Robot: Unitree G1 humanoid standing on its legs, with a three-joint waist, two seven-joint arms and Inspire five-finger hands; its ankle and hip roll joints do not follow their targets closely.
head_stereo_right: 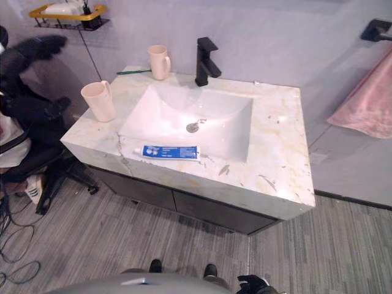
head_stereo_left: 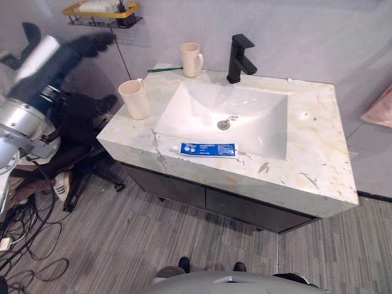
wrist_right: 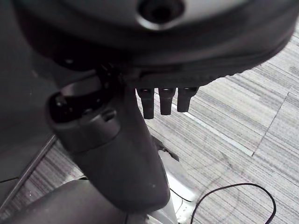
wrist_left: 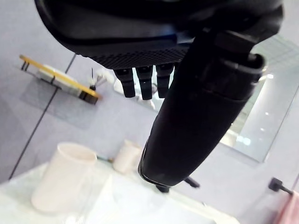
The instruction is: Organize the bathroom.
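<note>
A blue and white toothpaste tube (head_stereo_left: 208, 149) lies on the marble counter (head_stereo_left: 318, 153) at the basin's front rim. One cream cup (head_stereo_left: 135, 98) stands at the counter's left edge. A second cup (head_stereo_left: 191, 59) stands at the back beside a green toothbrush (head_stereo_left: 164, 69). My left hand (head_stereo_left: 92, 43) is raised at the far left, below a yellow wall shelf (head_stereo_left: 101, 11), open and holding nothing. Its wrist view shows the near cup (wrist_left: 63, 177) and the shelf (wrist_left: 56, 81) past its straight fingers (wrist_left: 145, 84). My right hand (wrist_right: 161, 100) hangs open over the floor.
A black faucet (head_stereo_left: 240, 58) stands behind the white basin (head_stereo_left: 245, 116). A pink towel (head_stereo_right: 367, 104) hangs on the right wall under a black hook (head_stereo_right: 376, 29). A black office chair (head_stereo_left: 79, 153) stands left of the cabinet. The floor is grey planks (head_stereo_left: 153, 245).
</note>
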